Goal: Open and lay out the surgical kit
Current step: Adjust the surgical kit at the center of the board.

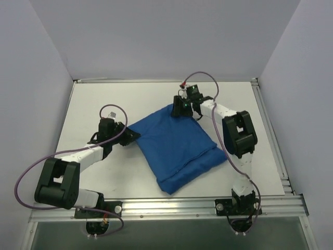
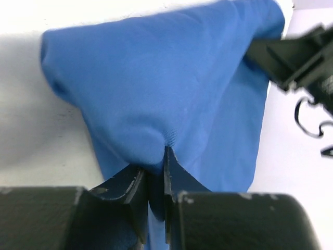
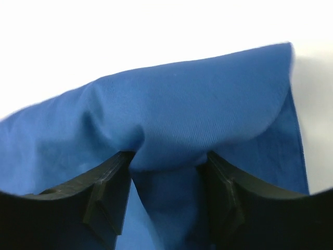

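At the middle of the desk, the blue cloth bundle lies wrapped.
Left hand is pinched nearly shut on its left corner; right hand, jaws half apart, clamps a thick fold at the far corner. Draw both outward, low and evenly, so nothing inside spills.

The white tabletop is a wide rectangle. A metal rail runs along its near edge and a side rail runs down its right edge. One thing lies directly on it: a blue cloth bundle, closed up and set cornerwise around the middle. Its four corners point to the far, left, right and near edges. The near corner comes close to the metal rail, while the far corner stays well apart from the far edge. A folded hem runs along the bundle's near right side, and the cloth looks puffed, not flat.
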{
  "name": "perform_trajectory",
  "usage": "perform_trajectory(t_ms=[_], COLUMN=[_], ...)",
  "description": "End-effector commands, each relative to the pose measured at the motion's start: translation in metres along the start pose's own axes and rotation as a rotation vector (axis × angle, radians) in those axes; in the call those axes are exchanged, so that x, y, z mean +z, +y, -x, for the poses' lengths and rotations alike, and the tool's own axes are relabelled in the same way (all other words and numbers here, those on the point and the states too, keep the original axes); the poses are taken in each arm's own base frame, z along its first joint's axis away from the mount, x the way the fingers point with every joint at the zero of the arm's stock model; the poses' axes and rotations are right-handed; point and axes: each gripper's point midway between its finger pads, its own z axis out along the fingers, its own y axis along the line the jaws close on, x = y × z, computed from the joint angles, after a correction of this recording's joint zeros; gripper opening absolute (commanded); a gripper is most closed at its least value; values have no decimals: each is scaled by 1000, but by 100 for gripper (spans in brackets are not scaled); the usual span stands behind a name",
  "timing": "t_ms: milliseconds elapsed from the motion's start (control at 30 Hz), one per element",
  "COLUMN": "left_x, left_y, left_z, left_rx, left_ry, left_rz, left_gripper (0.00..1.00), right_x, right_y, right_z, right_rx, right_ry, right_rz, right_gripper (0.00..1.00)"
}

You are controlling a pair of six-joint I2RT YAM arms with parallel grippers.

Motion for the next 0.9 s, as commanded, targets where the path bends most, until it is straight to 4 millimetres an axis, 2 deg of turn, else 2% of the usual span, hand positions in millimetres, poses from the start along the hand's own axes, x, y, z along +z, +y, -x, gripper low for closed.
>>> perform_trajectory(t_ms=[0, 33, 67, 100, 133, 167, 200, 233, 267, 300, 333, 367, 400, 467, 500, 533, 567, 600, 633, 667, 700, 733, 767, 800, 833, 867], left_x=[6, 5, 3, -2, -7, -15, -27, -35, -47, -63, -73, -93, -103, -127, -132, -136, -136, -134, -132, -124, -119, -114, -103, -93, -85, -60], left_y=[26, 25, 23, 20, 21, 31, 21, 26, 33, 12, 10, 7, 2, -13, -22, -35, -56, -65, -77, -97, -108, -118, -143, -152, -162, -159], left_z=[-60, -63, -72, -70, -71, -76, -69, -63, -64, -54, -47, -46, -43, -37, -38, -39, -44, -47, -57, -58, -62, -67, -88, -93, -99, -123], left_rx=[-8, -3, 14, 29, 51, 57, 92, 108, 116, 171, 192, 212, 241, 270, 311, 332, 363, 404, 448, 493, 543, 624, 708, 780, 823, 878], left_ry=[154, 156, 171, 147, 135, 146, 108, 66, 66, 14, -29, -48, -67, -118, -115, -114, -87, -64, -22, 0, 15, 20, 74, 72, 78, 151], left_rz=[65, 67, 68, 62, 71, 127, 108, 144, 190, 129, 145, 150, 145, 110, 68, 19, -71, -101, -134, -140, -137, -132, -146, -129, -123, -85], left_gripper=[2, 2, 4, 9, 28, 39, 49, 64, 72, 83, 91, 92, 92, 93, 93, 93, 93, 95, 95, 95, 95, 95, 96, 96, 96, 96], right_x=[36, 33, 33, 32, 30, 20, 11, -3, -16, -38, -54, -70, -102, -129, -144, -150, -156, -165, -168, -173, -197, -192, -198, -216, -219, -224], right_y=[36, 51, 50, 49, 40, 39, 29, 8, -3, -9, -25, -55, -56, -79, -85, -92, -100, -113, -118, -123, -125, -138, -139, -133, -150, -151], right_z=[-3, 26, 29, 39, 51, 70, 84, 102, 114, 130, 138, 141, 153, 155, 138, 127, 112, 84, 73, 61, 58, 26, 17, 15, -8, -15], right_rx=[-88, -105, -98, -99, -85, -78, -66, -29, -9, 10, 51, 108, 133, 222, 262, 296, 356, 410, 434, 470, 496, 534, 548, 554, 597, 607], right_ry=[54, -2, 10, -3, -19, -49, -81, -116, -136, -179, -199, -218, -281, -340, -334, -326, -308, -282, -286, -290, -345, -309, -318, -364, -352, -356], right_rz=[43, 60, 51, 45, 28, 14, -23, -59, -86, -104, -155, -210, -224, -245, -265, -284, -307, -338, -343, -345, -343, -367, -374, -373, -414, -420], right_gripper=[57, 61, 65, 78, 89, 97, 100, 100, 100, 100, 100, 100, 100, 100, 100, 100, 100, 100, 100, 100, 100, 100, 99, 98, 96, 92])
